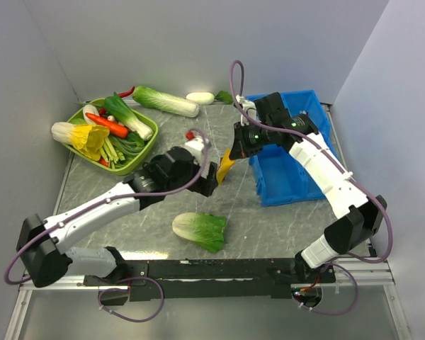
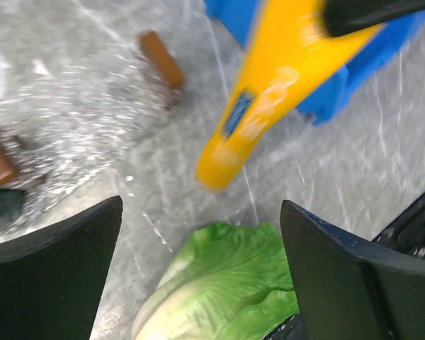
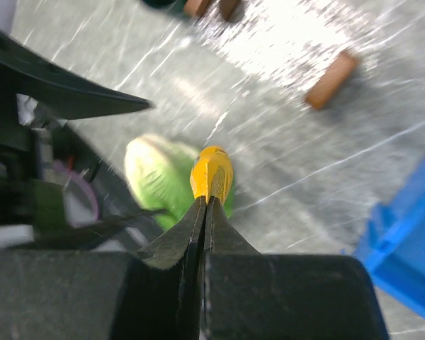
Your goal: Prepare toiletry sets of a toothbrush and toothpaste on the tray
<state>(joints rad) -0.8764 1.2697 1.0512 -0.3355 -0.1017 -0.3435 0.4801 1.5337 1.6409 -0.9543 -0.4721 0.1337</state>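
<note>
A green cabbage (image 1: 200, 231) lies closest, with bare table (image 1: 269, 227) all around it. Past it, the left pincer (image 1: 214, 178) is spread wide and holds nothing. The yellow toothpaste (image 1: 225, 166) hangs just beside it. The right pincer (image 1: 235, 150) pinches its top end, close to the left edge of the blue tray (image 1: 290, 180).

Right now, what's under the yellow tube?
A brown block: the tube hangs in the air, pinched by the right gripper. The cabbage lies nearer the arm bases, not beneath it. The gripper covers the tube's top end.
</note>
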